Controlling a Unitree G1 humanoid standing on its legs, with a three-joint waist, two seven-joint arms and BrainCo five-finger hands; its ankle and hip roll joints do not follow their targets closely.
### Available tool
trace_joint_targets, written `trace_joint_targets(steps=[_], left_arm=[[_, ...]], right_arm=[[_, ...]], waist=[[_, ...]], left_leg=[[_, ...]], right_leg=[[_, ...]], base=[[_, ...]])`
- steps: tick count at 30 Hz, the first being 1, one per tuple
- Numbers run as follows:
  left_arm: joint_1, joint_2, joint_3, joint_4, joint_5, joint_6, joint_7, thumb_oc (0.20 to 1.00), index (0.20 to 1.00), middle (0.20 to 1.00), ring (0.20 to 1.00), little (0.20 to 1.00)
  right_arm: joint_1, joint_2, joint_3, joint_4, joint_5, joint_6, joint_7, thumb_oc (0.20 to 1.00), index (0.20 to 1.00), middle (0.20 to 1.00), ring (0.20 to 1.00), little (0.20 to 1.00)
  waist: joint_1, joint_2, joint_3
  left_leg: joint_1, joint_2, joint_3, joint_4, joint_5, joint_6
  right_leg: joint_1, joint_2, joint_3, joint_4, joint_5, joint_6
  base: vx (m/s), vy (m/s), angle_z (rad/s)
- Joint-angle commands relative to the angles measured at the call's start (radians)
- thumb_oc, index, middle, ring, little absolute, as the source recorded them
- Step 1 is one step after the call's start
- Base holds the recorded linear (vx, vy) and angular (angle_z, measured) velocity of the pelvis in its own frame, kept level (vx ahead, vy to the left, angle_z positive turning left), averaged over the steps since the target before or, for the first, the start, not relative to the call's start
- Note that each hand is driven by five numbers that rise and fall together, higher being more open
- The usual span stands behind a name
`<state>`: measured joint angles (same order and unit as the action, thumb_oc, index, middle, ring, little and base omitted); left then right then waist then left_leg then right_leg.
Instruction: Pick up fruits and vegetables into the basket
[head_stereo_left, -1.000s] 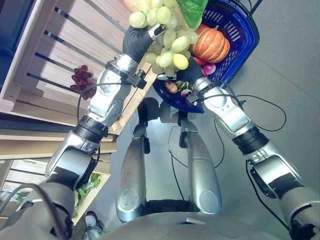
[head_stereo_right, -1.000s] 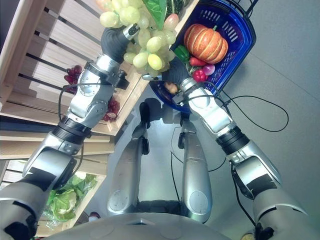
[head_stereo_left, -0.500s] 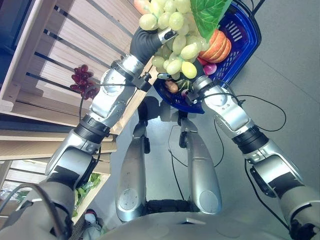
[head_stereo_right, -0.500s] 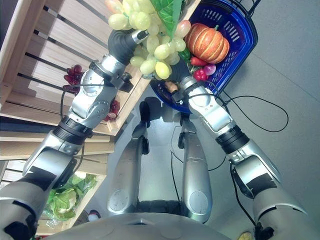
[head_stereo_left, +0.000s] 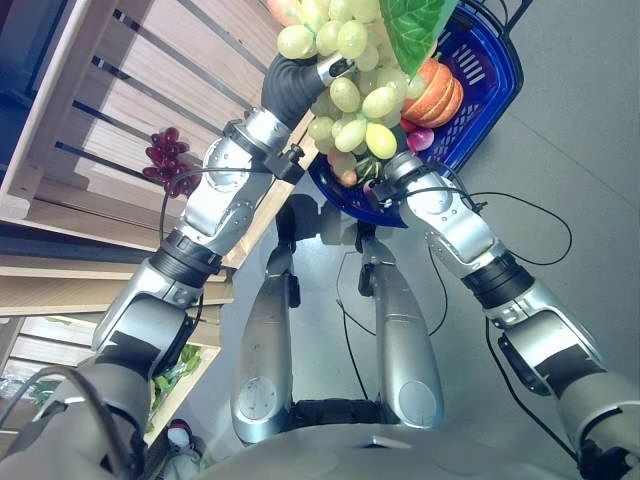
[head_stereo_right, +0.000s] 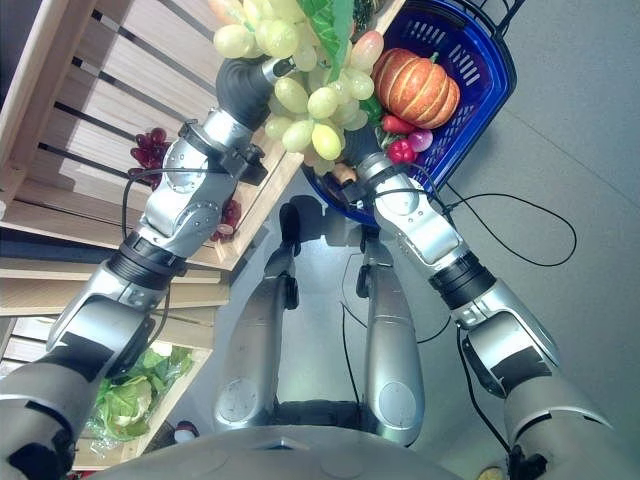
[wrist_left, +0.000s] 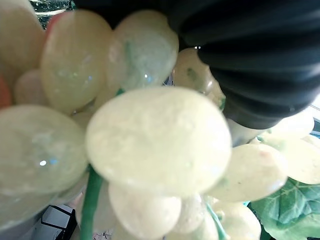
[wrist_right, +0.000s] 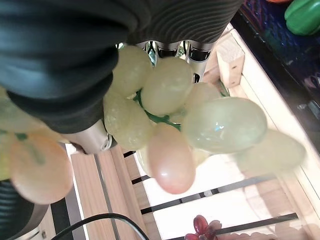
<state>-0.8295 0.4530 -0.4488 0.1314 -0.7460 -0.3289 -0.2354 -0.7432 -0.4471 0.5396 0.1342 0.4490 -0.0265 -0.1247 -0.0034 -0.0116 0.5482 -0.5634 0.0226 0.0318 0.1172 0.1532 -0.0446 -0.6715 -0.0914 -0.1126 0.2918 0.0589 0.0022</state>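
A dark red grape cluster lies on the slatted wooden shelf. The left hand holds up the large bunch of pale green plastic grapes; whether its fingers clench, I cannot tell. The grapes hang beside the blue plastic basket holding an orange pumpkin. The right hand is closing on the bunch.

Slatted wooden shelving, grey floor

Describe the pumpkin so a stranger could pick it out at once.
Find the blue basket on the grey floor beside the wooden shelf. The pumpkin lies inside it, past the green grapes: ribbed, orange, far larger than the small red pieces next to it.
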Motion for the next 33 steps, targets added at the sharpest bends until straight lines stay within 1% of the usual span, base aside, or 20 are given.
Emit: trace_joint_targets(steps=[1,8,9,10,11,12,13,15,18,19,20,22,23,26,30,32,33], left_arm=[[-0.004,-0.043,-0.008,-0.124,-0.009,-0.036,-0.043,0.200,0.200,0.200,0.200,0.200],[0.005,-0.044,-0.007,-0.122,0.006,-0.047,-0.010,0.200,0.200,0.200,0.200,0.200],[0.004,-0.042,-0.004,-0.116,0.008,-0.050,0.016,0.225,0.225,0.225,0.225,0.225],[0.004,-0.042,-0.001,-0.115,0.011,-0.055,0.037,0.642,0.642,0.642,0.642,0.642],[0.006,-0.041,0.005,-0.113,0.009,-0.062,0.055,1.000,1.000,1.000,1.000,1.000],[0.008,-0.042,0.008,-0.112,0.009,-0.060,0.066,1.000,1.000,1.000,1.000,1.000],[0.017,-0.047,0.017,-0.109,0.016,-0.069,0.106,1.000,1.000,1.000,1.000,1.000],[0.025,-0.051,0.027,-0.110,0.025,-0.088,0.147,1.000,1.000,1.000,1.000,1.000],[0.026,-0.052,0.036,-0.108,0.034,-0.098,0.173,1.000,1.000,1.000,1.000,1.000],[0.030,-0.053,0.042,-0.105,0.039,-0.106,0.199,1.000,1.000,1.000,1.000,1.000],[0.038,-0.063,0.056,-0.102,0.057,-0.111,0.247,1.000,1.000,1.000,1.000,1.000],[0.045,-0.066,0.067,-0.097,0.067,-0.119,0.276,1.000,1.000,1.000,1.000,1.000],[0.045,-0.066,0.067,-0.097,0.067,-0.119,0.276,1.000,1.000,1.000,1.000,1.000],[0.056,-0.080,0.086,-0.090,0.098,-0.107,0.341,1.000,1.000,1.000,1.000,1.000],[0.056,-0.086,0.099,-0.076,0.107,-0.089,0.376,1.000,1.000,1.000,1.000,1.000],[0.060,-0.091,0.103,-0.072,0.122,-0.081,0.400,1.000,1.000,1.000,1.000,1.000],[0.059,-0.089,0.105,-0.070,0.128,-0.077,0.410,1.000,1.000,1.000,1.000,1.000]], right_arm=[[-0.027,0.043,-0.032,-0.144,0.013,-0.084,-0.010,0.200,0.200,0.200,0.200,0.200],[-0.024,0.040,-0.032,-0.141,0.015,-0.088,-0.014,0.200,0.200,0.200,0.200,0.200],[-0.026,0.040,-0.034,-0.139,0.015,-0.091,-0.015,0.200,0.200,0.200,0.200,0.200],[-0.025,0.041,-0.033,-0.140,0.014,-0.091,-0.017,0.200,0.200,0.200,0.200,0.200],[-0.023,0.041,-0.035,-0.141,0.014,-0.091,-0.021,0.200,0.200,0.200,0.200,0.200],[-0.022,0.041,-0.036,-0.139,0.015,-0.093,-0.023,0.200,0.200,0.200,0.200,0.200],[-0.018,0.044,-0.037,-0.139,0.013,-0.097,-0.029,0.200,0.200,0.200,0.200,0.200],[-0.015,0.044,-0.042,-0.138,0.013,-0.102,-0.031,0.200,0.200,0.200,0.200,0.200],[-0.016,0.045,-0.046,-0.137,0.010,-0.106,-0.033,0.200,0.200,0.200,0.200,0.200],[-0.015,0.046,-0.048,-0.136,0.008,-0.109,-0.034,0.200,0.200,0.200,0.200,0.200],[-0.015,0.052,-0.053,-0.136,0.003,-0.109,-0.037,0.200,0.200,0.200,0.200,0.200],[-0.013,0.053,-0.060,-0.135,0.001,-0.110,-0.036,0.200,0.200,0.200,0.200,0.200],[-0.013,0.053,-0.060,-0.135,0.001,-0.110,-0.036,0.200,0.200,0.200,0.200,0.200],[-0.008,0.061,-0.069,-0.139,-0.005,-0.104,-0.035,0.200,0.200,0.200,0.200,0.200],[-0.012,0.064,-0.077,-0.139,-0.007,-0.101,-0.034,0.200,0.200,0.200,0.200,0.200],[-0.010,0.065,-0.081,-0.138,-0.008,-0.097,-0.033,0.200,0.200,0.200,0.200,0.200],[-0.011,0.064,-0.082,-0.138,-0.008,-0.100,-0.033,0.200,0.200,0.200,0.200,0.200]], waist=[[-0.012,0.017,-0.028],[-0.010,0.017,-0.028],[-0.010,0.018,-0.028],[-0.010,0.018,-0.028],[-0.009,0.018,-0.028],[-0.008,0.018,-0.028],[-0.006,0.017,-0.028],[-0.004,0.017,-0.028],[-0.003,0.017,-0.028],[-0.002,0.017,-0.028],[-0.001,0.016,-0.028],[0.001,0.016,-0.028],[0.001,0.016,-0.028],[0.003,0.016,-0.028],[0.004,0.017,-0.028],[0.004,0.018,-0.028],[0.004,0.018,-0.028]], left_leg=[[-0.002,-0.051,-0.013,0.072,-0.106,0.001],[0.003,-0.052,-0.014,0.074,-0.111,0.001],[-0.004,-0.052,-0.015,0.073,-0.105,0.002],[-0.004,-0.052,-0.015,0.073,-0.105,0.002],[-0.003,-0.053,-0.015,0.073,-0.105,0.003],[-0.002,-0.053,-0.016,0.073,-0.105,0.003],[0.002,-0.053,-0.017,0.074,-0.111,0.002],[0.001,-0.054,-0.019,0.073,-0.109,0.003],[-0.005,-0.055,-0.020,0.071,-0.103,0.003],[-0.005,-0.055,-0.021,0.071,-0.103,0.003],[-0.006,-0.056,-0.024,0.071,-0.104,0.003],[-0.006,-0.058,-0.026,0.072,-0.104,0.003],[-0.006,-0.058,-0.026,0.072,-0.104,0.003],[-0.002,-0.059,-0.029,0.072,-0.109,0.002],[-0.008,-0.061,-0.031,0.074,-0.103,0.002],[-0.003,-0.061,-0.030,0.077,-0.110,0.001],[-0.009,-0.061,-0.030,0.076,-0.104,0.001]], right_leg=[[0.099,0.003,-0.030,-0.058,-0.032,0.075],[0.104,0.003,-0.031,-0.055,-0.038,0.075],[0.098,0.004,-0.031,-0.056,-0.032,0.074],[0.098,0.004,-0.030,-0.056,-0.033,0.074],[0.099,0.004,-0.031,-0.055,-0.033,0.074],[0.099,0.004,-0.031,-0.056,-0.033,0.074],[0.102,0.003,-0.033,-0.051,-0.039,0.075],[0.103,0.003,-0.034,-0.053,-0.039,0.075],[0.098,0.003,-0.035,-0.056,-0.033,0.075],[0.097,0.003,-0.036,-0.055,-0.034,0.075],[0.096,0.003,-0.038,-0.055,-0.035,0.075],[0.097,0.002,-0.040,-0.054,-0.036,0.076],[0.097,0.002,-0.040,-0.054,-0.036,0.076],[0.101,0.001,-0.042,-0.050,-0.043,0.077],[0.097,0.000,-0.045,-0.051,-0.038,0.076],[0.102,-0.001,-0.046,-0.047,-0.046,0.076],[0.097,-0.001,-0.046,-0.049,-0.040,0.076]], base=[[0.00,0.000,0.00],[0.00,0.000,0.00],[0.00,0.000,0.00],[0.00,0.000,0.00],[0.00,0.000,0.00],[0.00,0.000,0.00],[0.00,0.000,0.00],[0.00,0.000,0.00],[0.00,0.000,0.00],[0.00,0.000,0.00],[0.00,0.000,0.00],[0.00,0.000,0.00],[0.00,0.000,0.00],[0.00,0.000,0.00],[0.00,0.000,0.00],[0.00,0.000,0.00],[0.00,0.000,0.00]])
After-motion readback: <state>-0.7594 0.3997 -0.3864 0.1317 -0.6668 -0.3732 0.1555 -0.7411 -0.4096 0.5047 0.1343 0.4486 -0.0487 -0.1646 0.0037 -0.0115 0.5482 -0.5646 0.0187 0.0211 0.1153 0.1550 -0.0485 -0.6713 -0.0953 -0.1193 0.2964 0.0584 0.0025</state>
